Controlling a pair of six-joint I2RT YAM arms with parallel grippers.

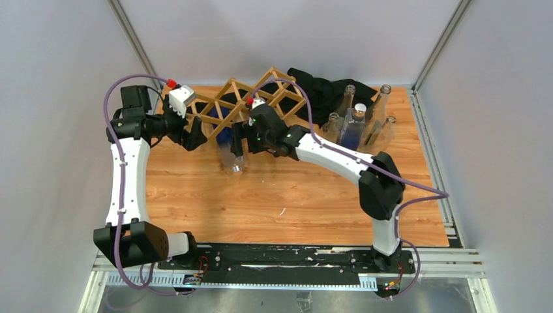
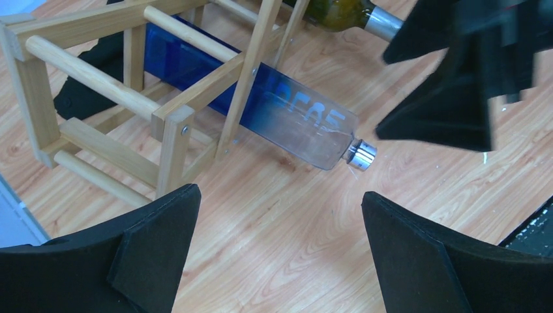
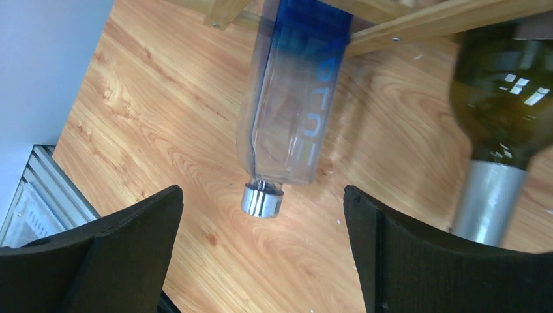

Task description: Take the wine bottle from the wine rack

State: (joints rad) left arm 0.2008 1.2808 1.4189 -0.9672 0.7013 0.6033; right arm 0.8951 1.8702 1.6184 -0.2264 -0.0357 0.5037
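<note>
Approach step imo: dark green glass wine bottle (image 3: 502, 85) lies in the light wooden lattice rack (image 2: 91, 78), neck poking out its front, left pincer (image 2: 279, 215) and right pincer (image 3: 261, 215) both released nearby, so next right pincer must centre on that neck and clench.

The rack (image 2: 173, 147) is pale natural wood, its slats crossing in a diamond lattice, and it sits on a desk (image 1: 293, 202) of orange-brown wood grain. The blue bottle (image 2: 287, 120) fades from deep blue to clear, with pale lettering and a silver cap. The wine bottle (image 3: 505, 85) is olive green with a silver neck, and the cloth (image 1: 319, 91) behind is black.
</note>
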